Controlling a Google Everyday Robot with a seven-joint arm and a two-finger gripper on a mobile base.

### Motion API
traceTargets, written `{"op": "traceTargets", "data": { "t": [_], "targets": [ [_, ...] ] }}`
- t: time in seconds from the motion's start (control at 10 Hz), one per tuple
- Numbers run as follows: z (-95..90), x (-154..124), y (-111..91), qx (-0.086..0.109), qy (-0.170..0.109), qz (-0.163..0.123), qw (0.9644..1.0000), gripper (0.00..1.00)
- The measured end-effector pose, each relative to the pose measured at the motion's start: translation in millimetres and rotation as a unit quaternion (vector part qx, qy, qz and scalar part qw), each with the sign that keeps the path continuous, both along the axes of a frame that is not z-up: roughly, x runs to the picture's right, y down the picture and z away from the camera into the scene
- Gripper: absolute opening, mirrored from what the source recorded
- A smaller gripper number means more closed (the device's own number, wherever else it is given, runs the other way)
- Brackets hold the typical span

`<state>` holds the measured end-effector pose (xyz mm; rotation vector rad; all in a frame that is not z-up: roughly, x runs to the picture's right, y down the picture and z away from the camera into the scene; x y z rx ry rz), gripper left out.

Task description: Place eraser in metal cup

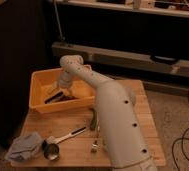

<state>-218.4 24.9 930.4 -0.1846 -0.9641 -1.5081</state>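
Note:
The eraser (53, 97) is a dark oblong block lying at a slant on the floor of a yellow bin (38, 80) at the back left of the wooden table. My gripper (59, 90) reaches down into the bin from the white arm and is right above the eraser's upper end, at or near touching it. The metal cup (51, 149) stands at the table's front left, its round bowl toward the front edge. Its long handle (72, 135) points back and to the right. The cup is a good way in front of the bin.
A crumpled grey cloth (24, 146) lies left of the cup at the table's corner. A small greenish object (93, 120) and a small pale object (94, 147) lie next to my arm's base. Dark shelving stands behind the table (143, 115).

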Motion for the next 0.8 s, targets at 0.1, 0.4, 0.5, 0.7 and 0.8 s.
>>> {"op": "traceTargets", "data": {
  "t": [0.1,0.4,0.5,0.7,0.8],
  "targets": [
    [-0.6,-5,0,-0.003,-0.011,0.002,0.9999,0.7],
    [0.8,-18,3,-0.016,-0.027,-0.005,0.9995,0.4],
    [0.7,-26,4,-0.024,-0.03,-0.01,0.9992,0.3],
    [0.9,-36,3,-0.037,-0.028,-0.019,0.9988,0.12],
    [0.1,-41,3,-0.043,-0.026,-0.025,0.9984,0.02]
  ]
}}
